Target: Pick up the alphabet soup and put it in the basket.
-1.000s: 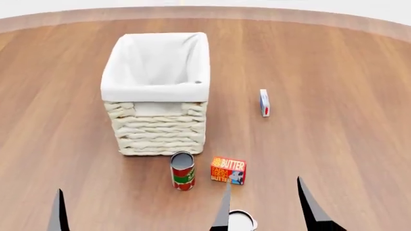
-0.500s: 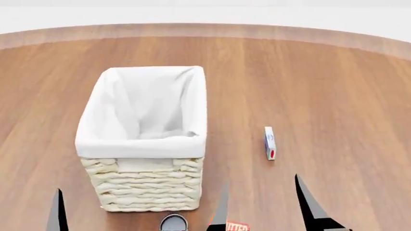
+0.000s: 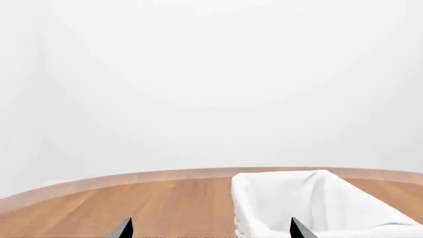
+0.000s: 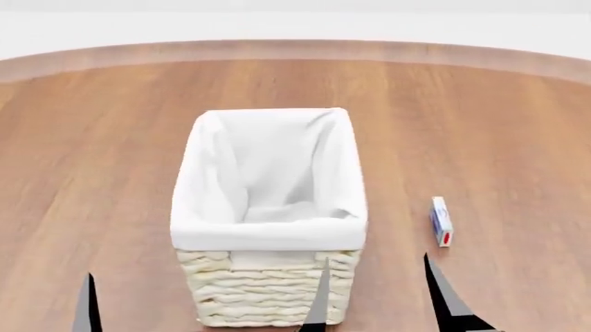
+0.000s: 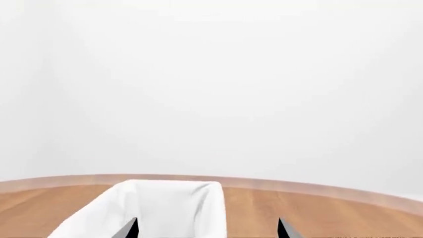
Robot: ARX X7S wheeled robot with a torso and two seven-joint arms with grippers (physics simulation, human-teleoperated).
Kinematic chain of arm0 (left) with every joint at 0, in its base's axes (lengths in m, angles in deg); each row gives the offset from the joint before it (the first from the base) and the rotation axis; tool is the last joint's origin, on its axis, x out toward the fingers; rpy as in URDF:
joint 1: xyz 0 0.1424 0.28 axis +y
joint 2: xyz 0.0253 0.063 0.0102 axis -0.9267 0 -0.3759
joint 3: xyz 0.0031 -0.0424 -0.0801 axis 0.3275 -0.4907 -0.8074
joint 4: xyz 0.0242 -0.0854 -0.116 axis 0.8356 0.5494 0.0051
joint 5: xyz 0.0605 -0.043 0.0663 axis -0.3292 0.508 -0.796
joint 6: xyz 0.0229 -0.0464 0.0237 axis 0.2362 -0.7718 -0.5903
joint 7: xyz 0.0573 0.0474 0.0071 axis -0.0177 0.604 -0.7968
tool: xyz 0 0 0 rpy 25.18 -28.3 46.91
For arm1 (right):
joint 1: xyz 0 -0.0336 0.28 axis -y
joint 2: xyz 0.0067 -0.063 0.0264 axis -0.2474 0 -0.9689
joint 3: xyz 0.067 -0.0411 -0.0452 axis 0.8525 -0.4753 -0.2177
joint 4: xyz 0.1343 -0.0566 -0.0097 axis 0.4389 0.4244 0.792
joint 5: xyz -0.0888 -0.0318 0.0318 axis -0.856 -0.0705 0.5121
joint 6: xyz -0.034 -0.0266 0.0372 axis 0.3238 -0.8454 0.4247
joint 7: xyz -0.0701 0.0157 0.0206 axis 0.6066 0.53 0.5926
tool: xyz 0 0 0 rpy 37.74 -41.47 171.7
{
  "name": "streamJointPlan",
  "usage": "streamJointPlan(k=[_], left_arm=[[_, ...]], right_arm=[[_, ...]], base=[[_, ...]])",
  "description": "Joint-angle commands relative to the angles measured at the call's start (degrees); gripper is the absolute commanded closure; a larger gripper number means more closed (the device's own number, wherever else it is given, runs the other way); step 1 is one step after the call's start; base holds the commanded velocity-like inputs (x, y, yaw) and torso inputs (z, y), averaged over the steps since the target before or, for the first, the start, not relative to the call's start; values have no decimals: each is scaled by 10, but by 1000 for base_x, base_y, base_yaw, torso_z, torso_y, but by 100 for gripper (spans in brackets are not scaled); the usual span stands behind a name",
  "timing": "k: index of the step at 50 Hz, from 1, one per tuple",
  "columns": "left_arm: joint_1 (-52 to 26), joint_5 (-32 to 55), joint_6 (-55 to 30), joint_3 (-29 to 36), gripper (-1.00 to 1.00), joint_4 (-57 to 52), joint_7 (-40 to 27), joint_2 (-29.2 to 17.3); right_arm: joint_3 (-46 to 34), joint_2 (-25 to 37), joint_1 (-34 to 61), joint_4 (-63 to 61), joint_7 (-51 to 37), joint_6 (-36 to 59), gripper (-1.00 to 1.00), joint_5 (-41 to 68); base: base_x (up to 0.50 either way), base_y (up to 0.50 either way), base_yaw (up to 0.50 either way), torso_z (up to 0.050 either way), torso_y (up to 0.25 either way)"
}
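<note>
The alphabet soup is out of view in every frame. The basket (image 4: 268, 290), cream woven with a white cloth lining, stands in the middle of the head view and looks empty inside. My right gripper (image 4: 378, 304) is open, with its fingertips at the near right corner of the basket. In the right wrist view the gripper (image 5: 208, 229) holds nothing and the basket (image 5: 165, 208) lies ahead of it. My left gripper (image 3: 211, 229) is open and empty, with the basket (image 3: 310, 203) ahead to one side. In the head view only one of its fingertips (image 4: 88, 304) shows.
A small white, blue and red box (image 4: 441, 221) lies on the wooden table (image 4: 93, 138) to the right of the basket. The table's curved far edge (image 4: 277, 48) runs across the back, with a white wall behind it.
The head view has shifted. The basket now sits lower and further right, and the red-and-green can, the butter box and the white-topped can between my right fingers have dropped out of view.
</note>
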Motion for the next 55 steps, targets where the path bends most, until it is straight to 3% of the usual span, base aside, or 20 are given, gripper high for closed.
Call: streamJointPlan(k=[1,19,20,31,42,55], left_arm=[[-1,0,0,6,-100,3,-7,-5],[-2,3,0,12,-100,3,-16,-13],[-3,1,0,13,-100,3,-17,-13],[-9,4,1,15,-100,15,-22,-16],[-16,1,11,20,-100,44,-27,-19],[-27,1,21,27,-100,74,-36,-25]], right_arm=[[-3,7,0,2,-6,2,-100,5],[-8,15,1,6,-13,-1,-100,11],[5,11,-4,4,2,-21,-100,50],[-13,54,-15,-52,-2,19,-100,4],[163,112,-167,-143,-3,2,-100,99],[273,112,-311,-107,17,-75,-100,128]], base=[[0,500,0,0,0],[0,500,0,0,0],[0,0,0,0,0],[0,0,0,0,0],[0,0,0,0,0],[0,0,0,0,0]])
